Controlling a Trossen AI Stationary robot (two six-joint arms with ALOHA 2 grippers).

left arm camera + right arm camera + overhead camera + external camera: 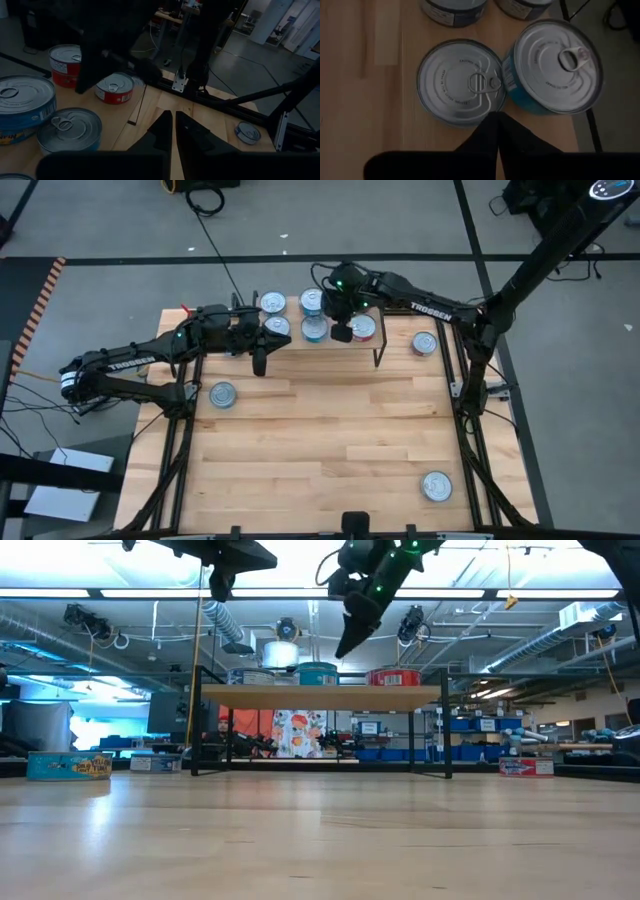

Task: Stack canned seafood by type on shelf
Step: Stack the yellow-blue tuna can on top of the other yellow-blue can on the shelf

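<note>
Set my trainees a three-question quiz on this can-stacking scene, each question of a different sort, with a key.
1. True or false: the right pincer is holding a tin.
2. The label of the squat round tin at the right end of the low light-wood shelf is: A red, B yellow, C green.
3. How many loose silver-topped tins sit on the big wooden tabletop, off the shelf?
Key: 1 false; 2 A; 3 four.

Cans [313,316] sit on the shelf [405,330] at the table's far edge; 4 lie apart on the table [320,430].
</note>
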